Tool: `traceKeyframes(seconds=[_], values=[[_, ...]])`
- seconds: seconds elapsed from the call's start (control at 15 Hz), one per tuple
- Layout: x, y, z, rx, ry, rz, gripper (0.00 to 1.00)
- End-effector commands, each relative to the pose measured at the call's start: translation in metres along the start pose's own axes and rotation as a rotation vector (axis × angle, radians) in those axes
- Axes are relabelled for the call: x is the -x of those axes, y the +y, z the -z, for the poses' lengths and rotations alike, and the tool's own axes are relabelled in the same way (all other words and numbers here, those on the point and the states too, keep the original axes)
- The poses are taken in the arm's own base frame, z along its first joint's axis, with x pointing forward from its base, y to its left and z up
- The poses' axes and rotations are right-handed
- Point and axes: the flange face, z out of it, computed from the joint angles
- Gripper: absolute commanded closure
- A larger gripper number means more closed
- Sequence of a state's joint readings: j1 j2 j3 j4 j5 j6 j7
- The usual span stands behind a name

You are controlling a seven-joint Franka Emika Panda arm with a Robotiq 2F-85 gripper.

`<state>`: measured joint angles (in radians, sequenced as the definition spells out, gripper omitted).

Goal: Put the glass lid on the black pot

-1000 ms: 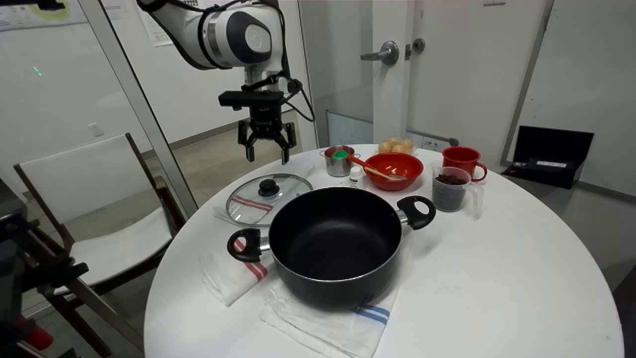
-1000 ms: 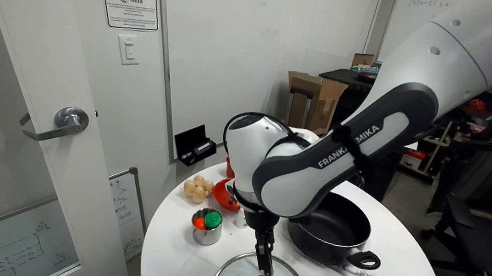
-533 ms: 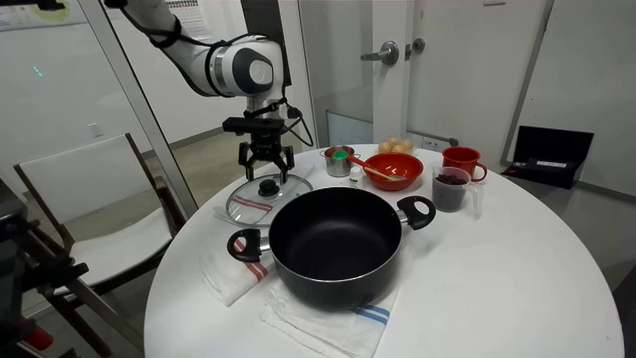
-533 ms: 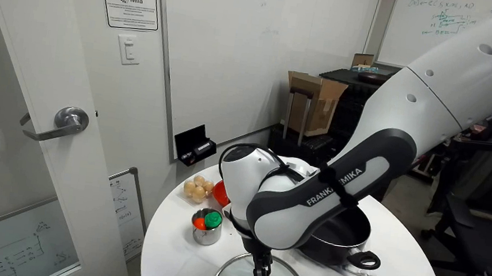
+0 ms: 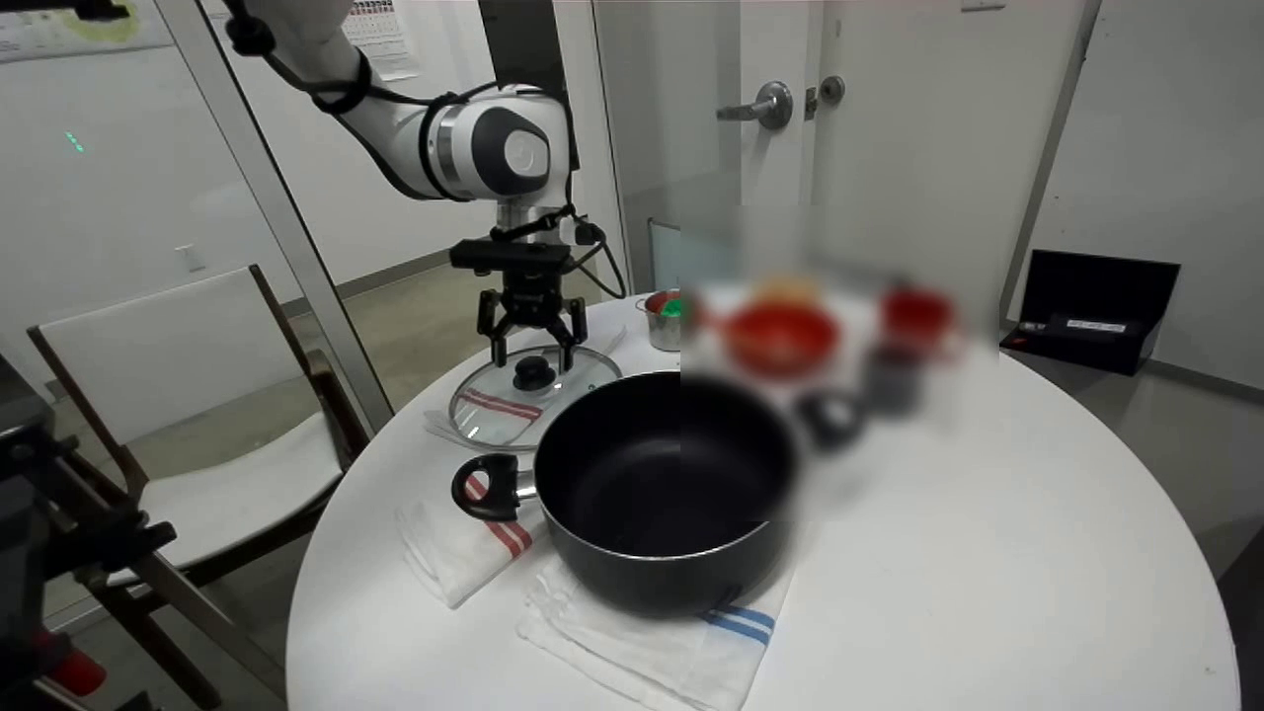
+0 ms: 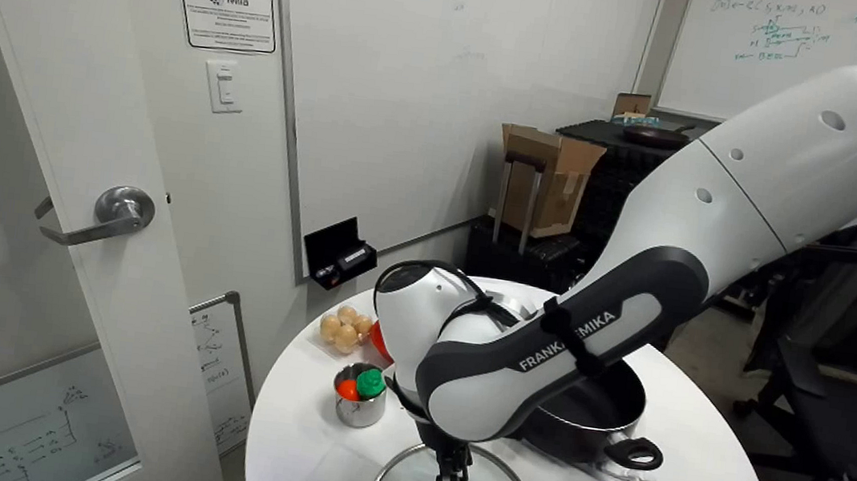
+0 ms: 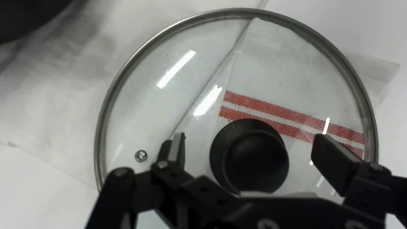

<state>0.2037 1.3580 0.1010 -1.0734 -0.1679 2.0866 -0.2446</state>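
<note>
Two fingers point(image 7: 332, 162) of the gripper point(image 5: 533, 360) hang wide apart, one each side of the knob point(image 7: 251, 156), gripping nothing I can see; the glass lid point(image 5: 534, 402) lies on a red-striped towel point(image 5: 464, 550), just beside the black pot point(image 5: 660, 494).

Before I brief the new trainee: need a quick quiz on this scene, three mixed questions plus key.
1. Fill in: in the wrist view, the part of the lid that shows between the open jaws of the tool is the ____.
2. True or false: the lid sits on the pot.
3. Pick one: the cloth under the pot is striped in a) green, b) blue, c) yellow.

Key:
1. Black knob.
2. False; the lid lies beside the pot.
3. b) blue.
</note>
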Motion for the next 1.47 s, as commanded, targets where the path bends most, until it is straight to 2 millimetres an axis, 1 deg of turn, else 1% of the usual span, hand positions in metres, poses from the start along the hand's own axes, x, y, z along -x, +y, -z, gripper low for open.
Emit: traceKeyframes(seconds=[0.0,0.13,0.2,0.53,0.6,0.73,1.0,1.2,1.4], values=[[-0.009,0.001,0.000,0.013,-0.013,0.028,0.00],[-0.011,0.001,0.001,0.013,-0.014,0.036,0.28],[-0.012,0.001,0.002,0.012,-0.013,0.041,0.33],[-0.016,-0.001,0.005,0.010,-0.012,0.053,0.72],[-0.015,0.000,0.006,0.010,-0.012,0.054,0.75],[-0.014,0.000,0.007,0.009,-0.013,0.055,0.75],[-0.010,-0.001,0.020,0.009,-0.009,0.054,0.75],[-0.007,-0.002,0.032,0.017,-0.006,0.045,0.75],[-0.002,-0.001,0.051,0.012,0.011,0.035,0.75]])
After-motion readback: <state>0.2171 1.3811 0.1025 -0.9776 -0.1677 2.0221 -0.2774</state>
